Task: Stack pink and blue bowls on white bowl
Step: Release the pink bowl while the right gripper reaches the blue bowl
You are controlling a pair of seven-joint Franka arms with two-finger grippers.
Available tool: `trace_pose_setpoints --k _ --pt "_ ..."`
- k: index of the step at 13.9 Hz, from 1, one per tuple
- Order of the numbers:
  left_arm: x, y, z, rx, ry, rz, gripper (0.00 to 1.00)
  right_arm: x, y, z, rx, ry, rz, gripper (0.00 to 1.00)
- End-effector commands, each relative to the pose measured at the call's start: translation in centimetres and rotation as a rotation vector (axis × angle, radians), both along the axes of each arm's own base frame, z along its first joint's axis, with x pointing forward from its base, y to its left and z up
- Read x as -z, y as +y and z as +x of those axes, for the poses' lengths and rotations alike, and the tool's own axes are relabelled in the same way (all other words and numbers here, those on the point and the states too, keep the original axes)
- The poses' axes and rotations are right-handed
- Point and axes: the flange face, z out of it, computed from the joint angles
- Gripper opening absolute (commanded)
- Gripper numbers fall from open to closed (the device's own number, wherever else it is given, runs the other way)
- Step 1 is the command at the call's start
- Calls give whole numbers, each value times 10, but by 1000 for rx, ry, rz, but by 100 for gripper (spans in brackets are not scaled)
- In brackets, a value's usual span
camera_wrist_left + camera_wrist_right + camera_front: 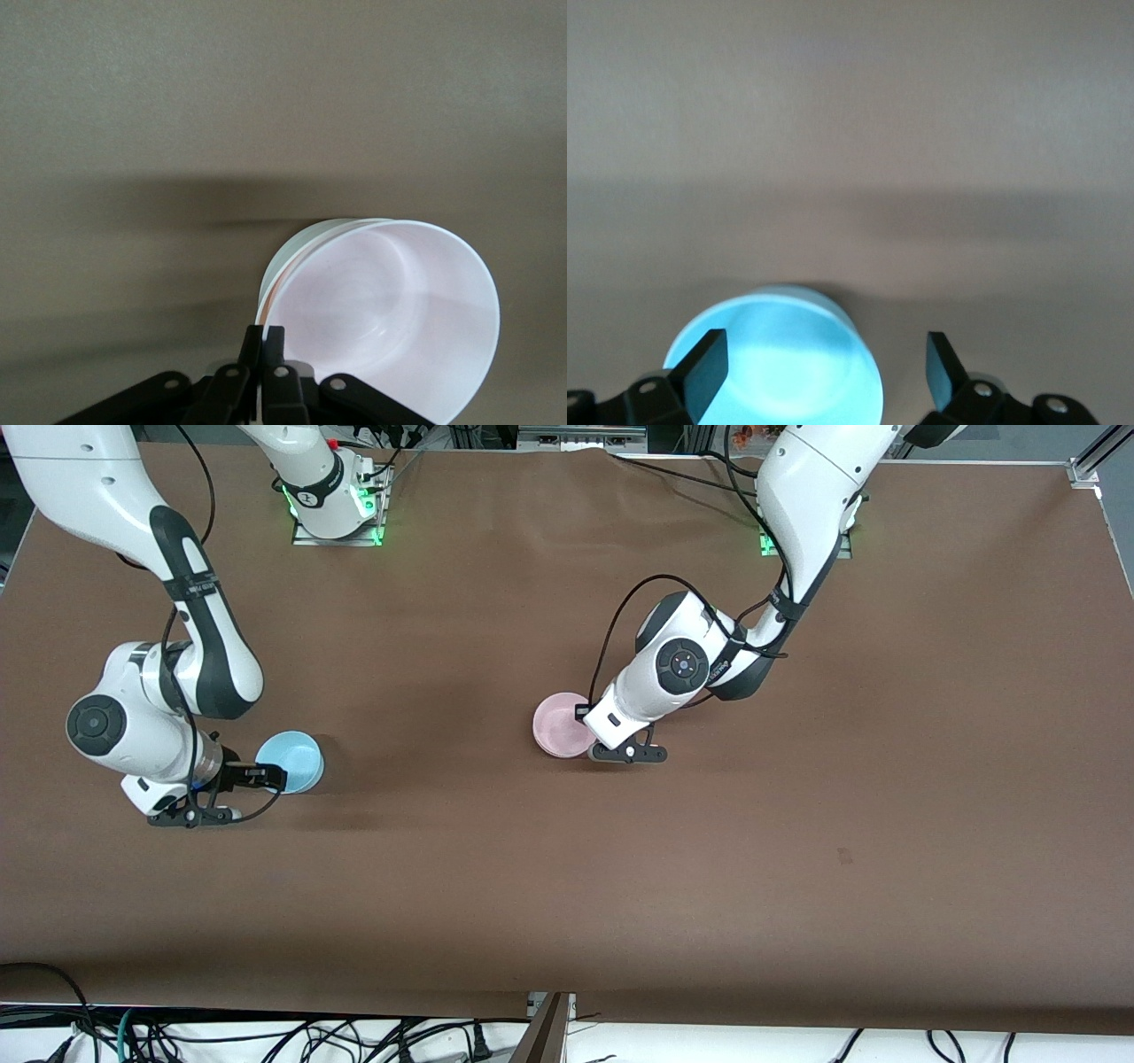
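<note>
The blue bowl (292,761) sits on the table (549,886) toward the right arm's end, nearer the front camera than the pink bowl (558,724), which is around mid-table and, in the left wrist view, looks tipped inside a pale rim that I take for the white bowl (306,243). The right gripper (819,367) is down at the blue bowl with its fingers (704,361) spread wide; one seems to sit over the bowl's inside and the other well outside it, so I judge nothing is gripped yet. The left gripper (264,341) has its fingertips pressed together on the pink bowl's rim, pinching the wall. These look like thin, light, stiff plastic, probably a bit slick, so a pinch across the rim with one finger inside and one outside should do; squeeze too loosely and the bowl may swing or slip, and lowering it off-centre could leave it cocked in the stack. Hard to make out: the white bowl is almost wholly hidden by the pink one and by the left arm's hand in the front view, and whether the pink bowl is seated or lifted I cannot say
</note>
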Motion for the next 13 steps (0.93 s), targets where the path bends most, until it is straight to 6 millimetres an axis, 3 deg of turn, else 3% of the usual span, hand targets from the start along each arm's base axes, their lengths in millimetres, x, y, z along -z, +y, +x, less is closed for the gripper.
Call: trace_pose_setpoints --k 1,2,4,7,10,13 --pt "-2 -3 8 -13 -14 4 53 3 -5 -36 -41 -34 -8 99" --pt "-5 1 11 -12 -20 3 100 6 -14 -42 -51 -45 -14 99" --pt "-22 8 20 -39 -28 -8 100 9 -25 -45 -79 -45 -17 98" --pt "-67 53 45 -73 -21 19 100 14 -32 -53 -99 -50 -21 99" --pt "-131 140 76 -164 -15 59 100 20 -36 -58 -96 -62 -23 98" --pt "-183 228 92 -263 -17 102 100 33 -38 -69 -93 -93 -26 98"
